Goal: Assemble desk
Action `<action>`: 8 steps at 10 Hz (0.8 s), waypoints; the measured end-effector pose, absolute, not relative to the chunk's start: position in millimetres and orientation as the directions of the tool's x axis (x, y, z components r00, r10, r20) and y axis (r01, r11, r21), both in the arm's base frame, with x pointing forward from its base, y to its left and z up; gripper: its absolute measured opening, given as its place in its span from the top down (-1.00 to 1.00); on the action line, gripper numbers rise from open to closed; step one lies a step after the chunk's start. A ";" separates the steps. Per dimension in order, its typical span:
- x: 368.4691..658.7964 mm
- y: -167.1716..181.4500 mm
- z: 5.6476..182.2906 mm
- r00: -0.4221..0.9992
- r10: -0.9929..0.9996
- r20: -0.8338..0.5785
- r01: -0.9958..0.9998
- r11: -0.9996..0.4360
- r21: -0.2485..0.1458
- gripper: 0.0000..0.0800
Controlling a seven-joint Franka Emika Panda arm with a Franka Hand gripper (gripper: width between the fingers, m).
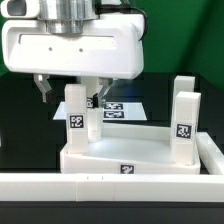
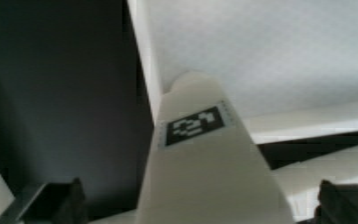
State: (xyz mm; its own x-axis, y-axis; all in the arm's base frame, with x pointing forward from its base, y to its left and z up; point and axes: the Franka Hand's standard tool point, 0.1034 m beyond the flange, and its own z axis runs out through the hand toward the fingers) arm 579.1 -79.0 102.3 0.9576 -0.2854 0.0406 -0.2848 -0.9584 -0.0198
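The white desk top [image 1: 125,160] lies flat by the bench's near edge, four legs upright in it.

The exterior view looks low and close, level across the table, toward the gripper [image 1: 71,96] hanging at 10 o'clock above the desk top [image 1: 130,152]. The wrist view looks steeply down between the fingertips [image 2: 51,200], very near a tagged leg [image 2: 201,150] rising at 6 o'clock, with the desk top's white floor behind. Both views share that leg [image 1: 76,118], its tag and the top around it.
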 end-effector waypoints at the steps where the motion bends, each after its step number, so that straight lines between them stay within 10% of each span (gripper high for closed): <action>1: 579.0 -78.9 102.2 0.974 -0.224 0.041 -0.224 -0.974 -0.015 -0.62; 6: 578.9 -78.9 103.0 0.999 0.007 0.036 0.006 -1.000 0.013 -0.57; 8: 578.8 -79.1 102.8 0.999 0.003 0.036 0.002 -1.000 0.013 0.28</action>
